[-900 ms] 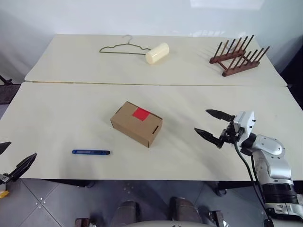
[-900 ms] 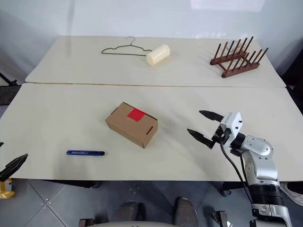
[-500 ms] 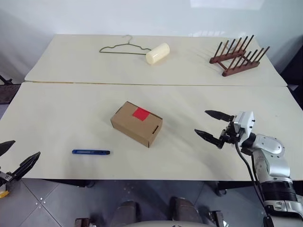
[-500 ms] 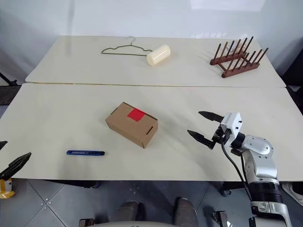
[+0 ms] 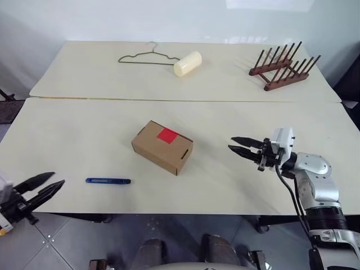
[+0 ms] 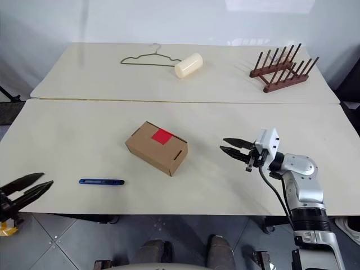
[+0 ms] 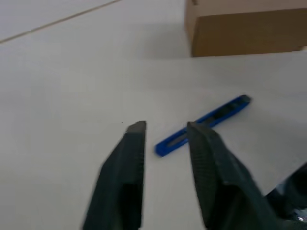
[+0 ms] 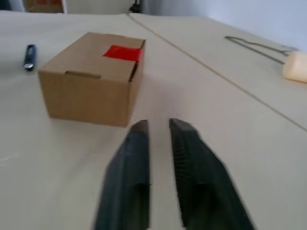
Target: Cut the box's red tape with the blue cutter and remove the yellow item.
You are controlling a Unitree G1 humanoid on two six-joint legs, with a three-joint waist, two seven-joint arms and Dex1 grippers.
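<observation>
Cutter (image 5: 108, 181): flat on bench (image 5: 79, 135), long axis left-right.
Left end effector (image 5: 49, 184): narrowly parted, empty.
Right end effector (image 5: 236, 143): narrowly parted, empty.

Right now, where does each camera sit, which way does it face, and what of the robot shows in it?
Left and right eye views: on the head, looking forward and down over the table; box, blue cutter, left gripper and right gripper show.
Left wrist view: along its own fingers at the blue cutter and box beyond.
Right wrist view: along its own fingers toward the box and red tape.
Shared: all views catch the box and cutter.
</observation>
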